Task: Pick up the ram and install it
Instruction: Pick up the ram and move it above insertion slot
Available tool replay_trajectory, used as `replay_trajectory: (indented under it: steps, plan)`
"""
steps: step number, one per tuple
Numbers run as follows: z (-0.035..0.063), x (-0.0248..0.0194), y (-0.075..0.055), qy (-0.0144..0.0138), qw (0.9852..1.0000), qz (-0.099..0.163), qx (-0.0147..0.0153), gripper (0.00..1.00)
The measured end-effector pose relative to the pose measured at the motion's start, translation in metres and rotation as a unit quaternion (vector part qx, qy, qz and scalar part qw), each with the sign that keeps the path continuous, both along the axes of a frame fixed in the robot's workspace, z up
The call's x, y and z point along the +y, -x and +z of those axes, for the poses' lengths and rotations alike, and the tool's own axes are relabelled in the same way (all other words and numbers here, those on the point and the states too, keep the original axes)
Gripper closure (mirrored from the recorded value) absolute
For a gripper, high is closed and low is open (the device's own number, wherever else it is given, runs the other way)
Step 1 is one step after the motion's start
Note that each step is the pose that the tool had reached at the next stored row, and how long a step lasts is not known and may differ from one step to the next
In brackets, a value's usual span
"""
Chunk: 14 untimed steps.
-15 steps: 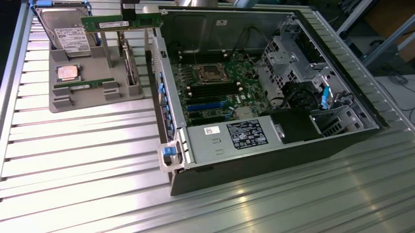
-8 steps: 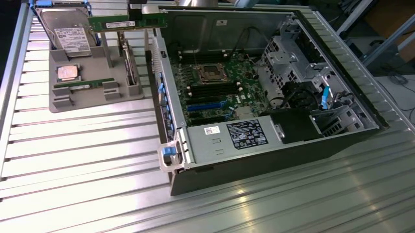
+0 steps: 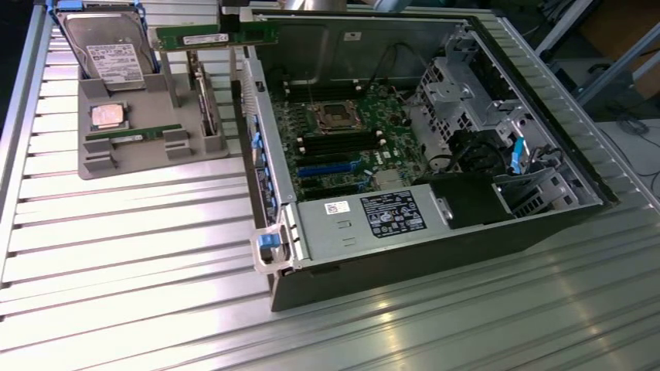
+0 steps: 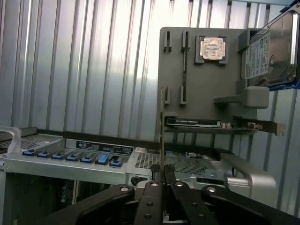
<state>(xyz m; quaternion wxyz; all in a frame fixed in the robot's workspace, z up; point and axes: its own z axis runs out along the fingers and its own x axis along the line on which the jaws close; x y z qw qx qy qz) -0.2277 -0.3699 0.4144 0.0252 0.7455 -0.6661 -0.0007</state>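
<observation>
On the ribbed metal desk point(image 3: 124, 232) the open computer case point(image 3: 413, 255) has bare memory slots on its motherboard point(image 3: 351, 147), so the install is not yet done. The pick-up is done. The pincer point(image 4: 162, 175) is clamped on the ram point(image 3: 216, 35), lifted clear of the grey parts holder point(image 3: 154, 166) beside the case, where its twin point(image 3: 134, 136) lies.

Hard-drive label point(image 3: 111, 60), power-supply label point(image 3: 395, 218): illegible.
</observation>
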Motion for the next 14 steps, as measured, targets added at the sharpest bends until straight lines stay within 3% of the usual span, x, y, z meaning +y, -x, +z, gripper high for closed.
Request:
replay_trajectory:
  steps: [14]
  plan:
    - [0.0, 0.0, -0.013, 0.0, 1.0, 0.0, 0.0, 0.88]
